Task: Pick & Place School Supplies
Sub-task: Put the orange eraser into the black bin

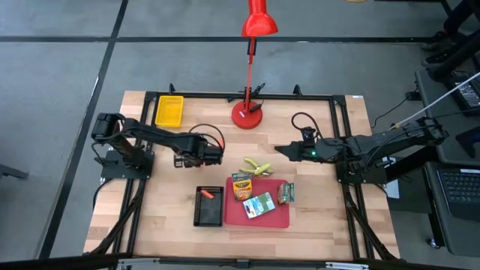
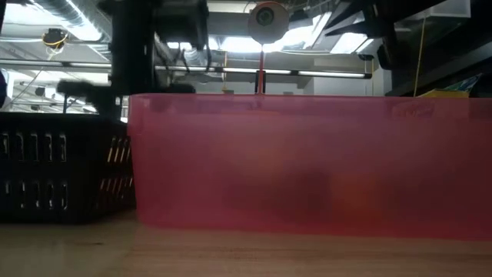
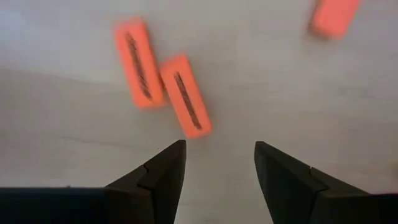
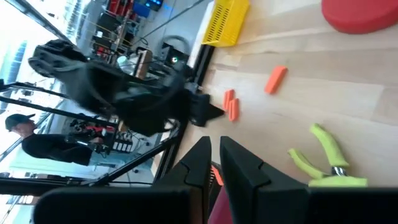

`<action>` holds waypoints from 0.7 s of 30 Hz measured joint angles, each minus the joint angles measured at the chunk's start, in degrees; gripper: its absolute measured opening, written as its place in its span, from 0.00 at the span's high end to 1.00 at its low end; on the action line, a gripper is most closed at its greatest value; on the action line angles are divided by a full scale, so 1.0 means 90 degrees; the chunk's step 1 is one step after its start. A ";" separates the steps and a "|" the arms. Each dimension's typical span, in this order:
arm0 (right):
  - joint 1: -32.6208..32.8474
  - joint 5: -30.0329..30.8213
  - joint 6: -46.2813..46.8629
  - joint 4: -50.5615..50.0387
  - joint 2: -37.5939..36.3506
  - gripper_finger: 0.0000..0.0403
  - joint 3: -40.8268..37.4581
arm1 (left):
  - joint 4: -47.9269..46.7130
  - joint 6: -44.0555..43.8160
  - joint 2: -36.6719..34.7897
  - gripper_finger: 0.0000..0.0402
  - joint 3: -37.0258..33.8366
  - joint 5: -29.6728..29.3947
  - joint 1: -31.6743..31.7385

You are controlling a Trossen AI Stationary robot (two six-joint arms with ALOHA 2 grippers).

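My left gripper [image 3: 217, 155] is open and points down at the table. Two short orange sticks [image 3: 185, 94] lie side by side just ahead of its fingertips, and a third [image 3: 334, 15] lies farther off. My right gripper [image 1: 285, 152] is shut, hovers right of the yellow-green scissors-like tool [image 1: 257, 166] and touches nothing. That tool [image 4: 323, 155] lies flat on the wood. Three crayon boxes [image 1: 241, 185] [image 1: 260, 204] [image 1: 286, 193] rest on or at the red tray [image 1: 276, 219]. One orange stick [image 1: 206, 193] lies in the black tray [image 1: 208, 214].
The red desk lamp stands by its base [image 1: 247, 114] at the far middle of the table, with the yellow tray [image 1: 169, 110] to its left. In the low view the red tray's wall [image 2: 307, 161] and the black tray [image 2: 61, 177] fill the picture. A person [image 4: 25, 143] stands beyond the table.
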 joint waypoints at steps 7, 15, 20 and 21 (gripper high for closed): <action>0.0000 0.0030 -0.0018 0.0160 0.0000 0.90 0.0000 | 0.0852 -0.0802 -0.0014 0.53 -0.0898 0.0247 0.0044; 0.0000 -0.0017 -0.0049 0.0153 0.0000 0.90 0.0000 | 0.1931 -0.0921 -0.0019 0.57 -0.1391 0.0034 0.0087; 0.0000 -0.0017 -0.0049 0.0151 0.0000 0.90 0.0000 | 0.1891 -0.0921 0.0008 0.60 -0.1398 0.0018 0.0207; 0.0000 -0.0017 -0.0049 0.0151 0.0000 0.90 0.0000 | 0.1884 -0.0866 0.0011 0.60 -0.1398 0.0011 0.0245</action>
